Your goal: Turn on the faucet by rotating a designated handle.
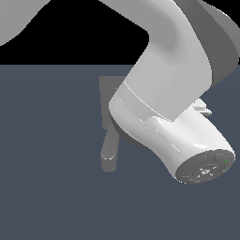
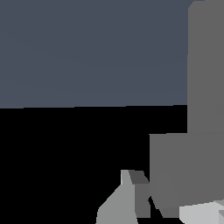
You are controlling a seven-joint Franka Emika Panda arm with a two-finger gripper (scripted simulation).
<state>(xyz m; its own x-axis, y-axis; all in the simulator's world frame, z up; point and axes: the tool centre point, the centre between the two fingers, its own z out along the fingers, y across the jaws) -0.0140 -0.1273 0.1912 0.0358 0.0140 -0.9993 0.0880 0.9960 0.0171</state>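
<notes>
Faucet [image 1: 108, 101]: matte grey fixture; flat rectangular base plate toward the counter's far edge, thick rounded spout [image 1: 110, 152] running toward the near edge. Largely masked by the arm [image 1: 173, 108], smooth white casing.

Handle: not identifiable in either view; presumably behind the arm.

Gripper [image 2: 131, 201]: pale faceted finger just beside blocky grey faucet surfaces, contact unclear. Open, clenched or grasping: cannot tell.

Counter [image 1: 47, 187]: plain slate-blue, flat.
</notes>
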